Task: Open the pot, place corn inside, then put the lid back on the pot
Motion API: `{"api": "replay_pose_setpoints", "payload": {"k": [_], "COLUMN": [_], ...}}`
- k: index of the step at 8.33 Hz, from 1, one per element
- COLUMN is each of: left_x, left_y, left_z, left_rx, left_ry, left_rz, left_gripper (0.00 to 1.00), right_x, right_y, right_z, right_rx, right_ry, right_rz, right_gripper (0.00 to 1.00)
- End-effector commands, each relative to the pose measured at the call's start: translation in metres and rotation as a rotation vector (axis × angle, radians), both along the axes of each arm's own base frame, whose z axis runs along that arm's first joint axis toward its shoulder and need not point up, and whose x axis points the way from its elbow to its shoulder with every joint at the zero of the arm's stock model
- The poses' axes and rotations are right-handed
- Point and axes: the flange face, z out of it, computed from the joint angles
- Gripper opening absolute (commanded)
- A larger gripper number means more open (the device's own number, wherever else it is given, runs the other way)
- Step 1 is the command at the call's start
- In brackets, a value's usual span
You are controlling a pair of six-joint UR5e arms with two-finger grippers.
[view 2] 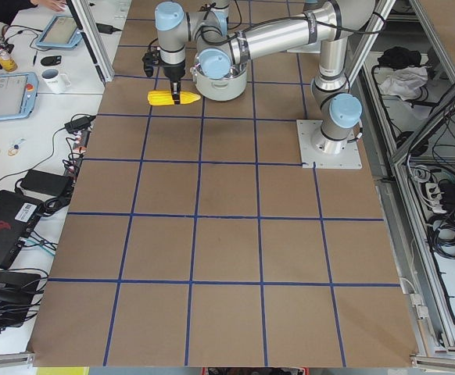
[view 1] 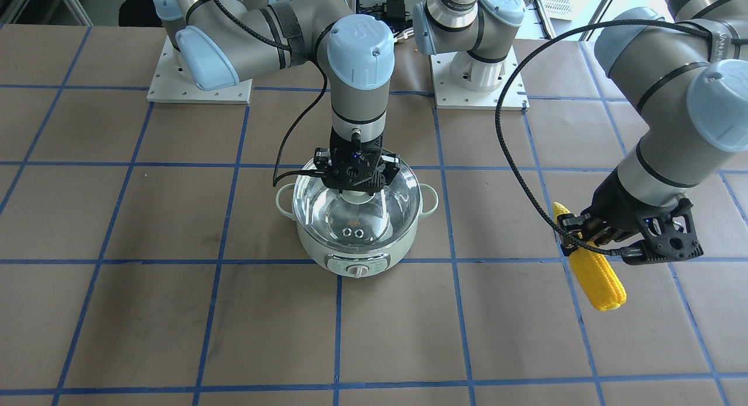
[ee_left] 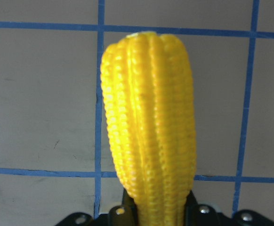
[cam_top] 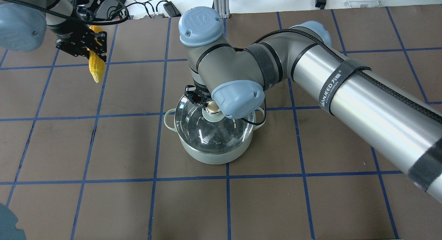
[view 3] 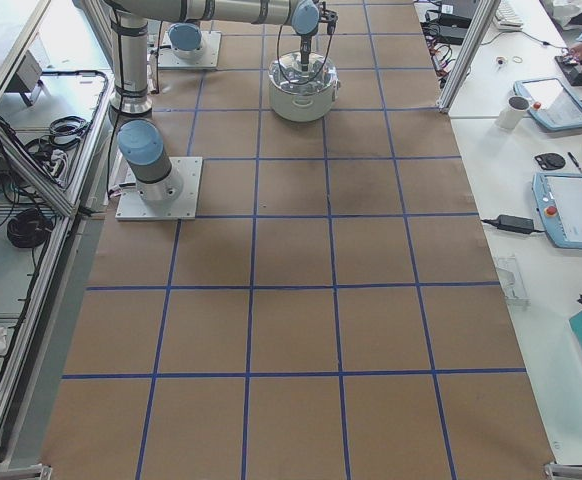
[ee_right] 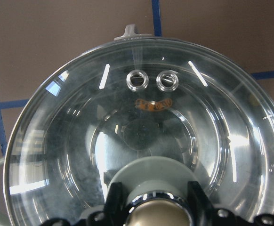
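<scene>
The mint-green pot (view 1: 357, 249) stands mid-table with its glass lid (view 1: 350, 219) seated on it. My right gripper (view 1: 357, 190) comes straight down on the lid's beige knob (cam_top: 213, 107). In the right wrist view its fingers (ee_right: 114, 200) close in on the knob from both sides over the lid (ee_right: 151, 122). My left gripper (view 1: 590, 242) is shut on the yellow corn (view 1: 597, 277) around its middle and holds it above the table, well to the pot's side. The corn also shows in the overhead view (cam_top: 96, 67) and the left wrist view (ee_left: 149, 122).
The table is brown paper with a blue tape grid (view 1: 339, 312). Both arm base plates (view 1: 198, 79) sit at the robot's side. The right arm's cable (view 1: 292, 143) loops down beside the pot. Operator desks with tablets (view 3: 571, 205) lie beyond the table edge.
</scene>
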Motion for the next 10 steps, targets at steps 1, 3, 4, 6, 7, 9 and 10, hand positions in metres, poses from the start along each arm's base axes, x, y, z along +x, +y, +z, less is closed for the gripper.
{"api": "replay_pose_setpoints", "payload": {"k": [1, 3, 4, 6, 7, 9, 10], "left_x": [-0.044, -0.067, -0.076, -0.089, -0.090, -0.105, -0.117], "left_y": [0.014, 0.023, 0.025, 0.026, 0.029, 0.035, 0.038], "left_z": [0.021, 0.029, 0.029, 0.028, 0.029, 0.028, 0.028], "left_rx": [-0.019, -0.021, -0.014, -0.013, -0.014, 0.018, 0.019], "left_ry": [0.003, 0.004, 0.004, 0.010, 0.009, 0.065, 0.081], "left_rz": [0.001, -0.034, -0.035, -0.018, -0.019, -0.036, -0.053], "left_gripper": [0.00, 0.00, 0.00, 0.00, 0.00, 0.00, 0.00], "right_x": [0.000, 0.000, 0.001, -0.008, -0.019, -0.062, -0.091], "right_y": [0.001, 0.002, 0.000, 0.003, 0.005, 0.006, 0.008], "right_z": [0.003, 0.006, 0.012, 0.037, 0.061, 0.101, 0.119], "right_rx": [-0.004, -0.005, -0.013, -0.048, -0.082, -0.091, -0.077], "right_ry": [-0.003, -0.009, -0.015, -0.031, -0.045, -0.041, -0.028], "right_rz": [-0.019, -0.021, -0.019, -0.024, -0.028, -0.038, -0.012], "right_gripper": [0.25, 0.20, 0.18, 0.17, 0.17, 0.16, 0.16]}}
